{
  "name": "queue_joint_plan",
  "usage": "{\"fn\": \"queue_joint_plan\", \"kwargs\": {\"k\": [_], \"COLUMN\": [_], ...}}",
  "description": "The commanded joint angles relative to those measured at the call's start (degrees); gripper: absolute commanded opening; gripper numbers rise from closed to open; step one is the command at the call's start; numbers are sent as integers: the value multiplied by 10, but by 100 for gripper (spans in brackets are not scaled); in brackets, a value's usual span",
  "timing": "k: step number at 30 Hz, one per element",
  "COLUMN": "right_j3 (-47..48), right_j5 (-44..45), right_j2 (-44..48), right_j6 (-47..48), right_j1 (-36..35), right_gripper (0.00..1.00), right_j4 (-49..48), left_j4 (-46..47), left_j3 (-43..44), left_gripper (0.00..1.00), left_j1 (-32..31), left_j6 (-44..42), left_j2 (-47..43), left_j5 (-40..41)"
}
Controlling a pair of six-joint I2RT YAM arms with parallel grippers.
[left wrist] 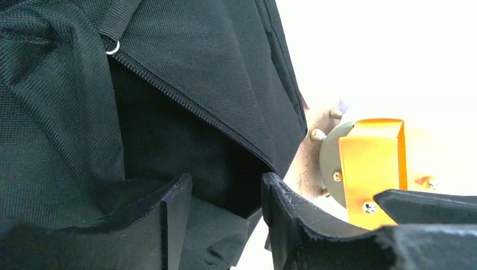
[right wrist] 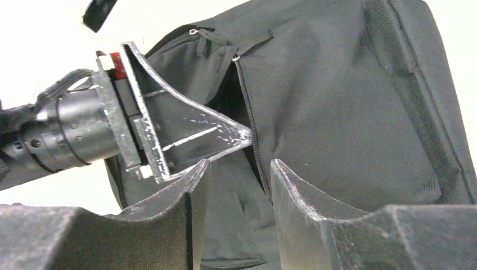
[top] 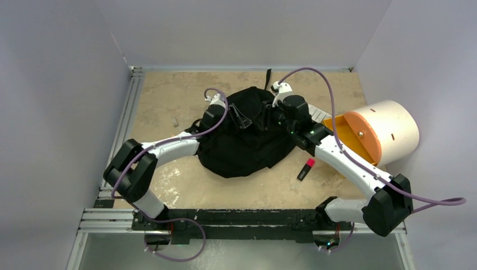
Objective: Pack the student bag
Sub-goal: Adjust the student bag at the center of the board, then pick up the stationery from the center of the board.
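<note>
Backpack (top: 242,149) sits mid-frame in the top view, slumped, its long axis running upper right to lower left. Left gripper (top: 239,119) and right gripper (top: 270,119) meet over its upper part, the left one nearer. Both have fingers parted, and I see nothing pinched. Zip opening (left wrist: 185,104) lies just ahead of the left fingers, slanting down-right.

A cream-and-orange cylinder (top: 388,132) lies on its side near a red-tipped black marker (top: 305,169).
</note>
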State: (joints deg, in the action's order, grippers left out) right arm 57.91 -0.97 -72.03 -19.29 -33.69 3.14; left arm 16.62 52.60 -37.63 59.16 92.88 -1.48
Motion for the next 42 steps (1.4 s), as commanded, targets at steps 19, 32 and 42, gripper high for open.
{"fn": "queue_joint_plan", "kwargs": {"k": [19,32,42], "right_j3": [-29,-70,-125], "right_j5": [154,244,380], "right_j2": [69,118,115], "right_j6": [-105,-405,-594], "right_j1": [-2,-1,-2], "right_gripper": [56,62,69], "right_j4": [51,227,364], "left_j4": [-192,-421,-435], "left_j3": [-60,-110,-120], "left_gripper": [34,40,42], "left_j1": [3,3,3], "left_j6": [-7,-15,-12], "left_j2": [-219,-378,-406], "left_j5": [71,147,140]}}
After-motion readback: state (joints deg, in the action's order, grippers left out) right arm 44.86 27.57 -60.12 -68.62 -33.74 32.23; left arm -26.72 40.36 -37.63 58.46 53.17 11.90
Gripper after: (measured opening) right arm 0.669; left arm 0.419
